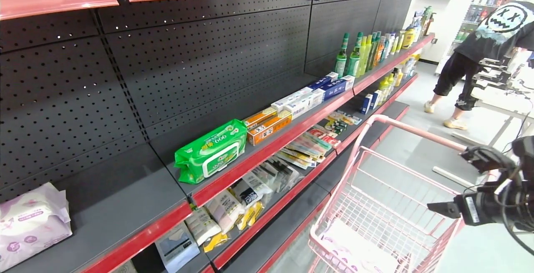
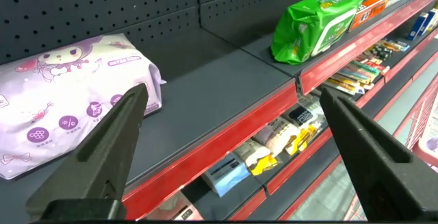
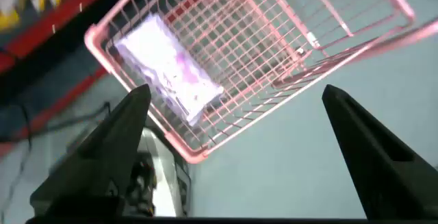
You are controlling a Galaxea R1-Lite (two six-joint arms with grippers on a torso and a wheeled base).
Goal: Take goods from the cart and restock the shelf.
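Two packs on the shelf, head view: a pale purple pack (image 1: 29, 223) lies at the left end of the grey shelf (image 1: 125, 193). A green pack (image 1: 210, 150) lies further right, well apart from it, with its white flap and print facing up.
Boxes and bottles, head view: orange boxes (image 1: 267, 125) sit just past the green pack, followed by white and blue boxes (image 1: 311, 95) and upright green bottles (image 1: 354, 54). All carry print too small to make out.
Cart, head view: the pink wire cart (image 1: 413, 133) stands beside the shelf on the right, with a white-and-purple pack (image 1: 354, 252) lying in its basket.
Left wrist view: the left pincer (image 2: 233, 92) is spread wide and holds nothing. It faces the bare stretch of shelf between the pale purple pack and the green pack. The pale purple pack shows a cartoon figure and round purple badges.
Right wrist view: the right pincer (image 3: 236, 94) is spread wide and empty above the cart. The white-and-purple pack lies flat near one corner of the basket, its print blurred.
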